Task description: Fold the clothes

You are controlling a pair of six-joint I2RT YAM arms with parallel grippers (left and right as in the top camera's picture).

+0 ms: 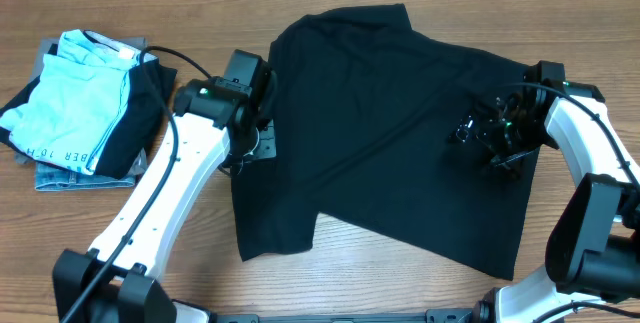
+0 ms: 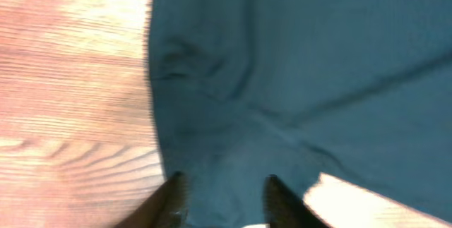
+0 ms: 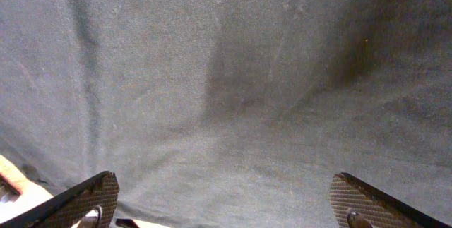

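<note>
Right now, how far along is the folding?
Done: nothing clear; the shirt lies spread on the table, no fold visible. In hand: left gripper at one edge, right gripper over the cloth, both open, apparently gripping nothing. Left: seemingly every fold.

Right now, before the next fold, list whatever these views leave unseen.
Left wrist view: blurred; left gripper fingers cut off by the bottom edge, so their touch on the large black short-sleeved T-shirt is unclear.
Right wrist view: right gripper fingers cropped likewise; fabric fills the frame, hiding which part it is.
Overhead: lower pieces of the folded pile, hidden under the light blue folded garment.
</note>
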